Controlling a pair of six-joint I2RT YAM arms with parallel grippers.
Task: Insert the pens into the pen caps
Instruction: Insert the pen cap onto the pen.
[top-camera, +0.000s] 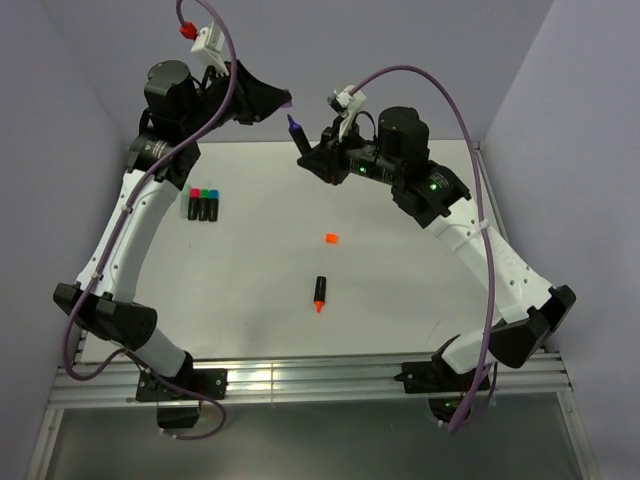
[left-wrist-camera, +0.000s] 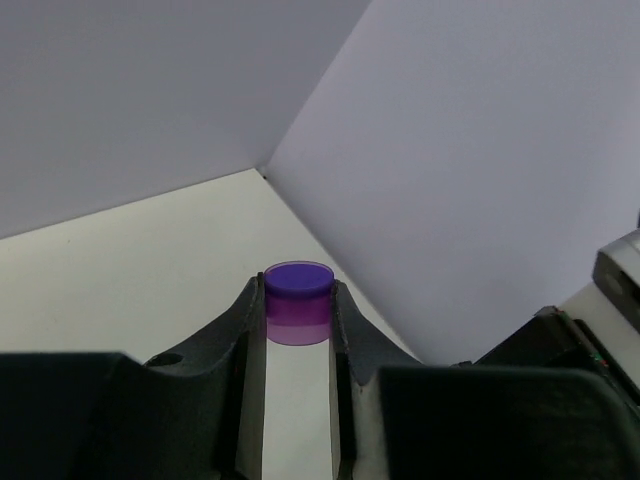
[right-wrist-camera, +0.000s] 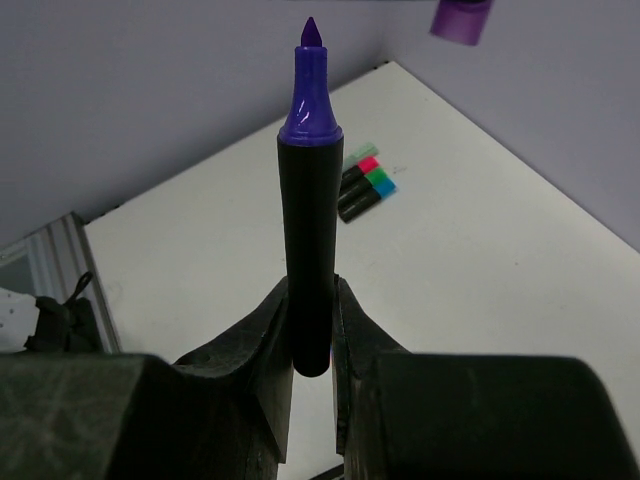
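Note:
A purple pen cap (left-wrist-camera: 297, 302) hangs in the air, and my left gripper (left-wrist-camera: 296, 312) is shut on it at the fingertips, high over the table's far side (top-camera: 284, 100). My right gripper (right-wrist-camera: 312, 292) is shut on the black barrel of a purple-tipped pen (right-wrist-camera: 310, 230), which stands tip up. In the top view that pen (top-camera: 295, 131) points up-left at the cap (top-camera: 289, 99), a short gap away. From the right wrist the cap (right-wrist-camera: 461, 18) shows up and right of the tip. An uncapped orange pen (top-camera: 319, 294) lies mid-table with an orange cap (top-camera: 331, 238) beyond it.
Three capped pens (top-camera: 203, 204) with pink, green and blue caps lie side by side at the table's left; they also show in the right wrist view (right-wrist-camera: 365, 186). Purple-grey walls close the back and sides. A metal rail (top-camera: 300, 378) runs along the near edge.

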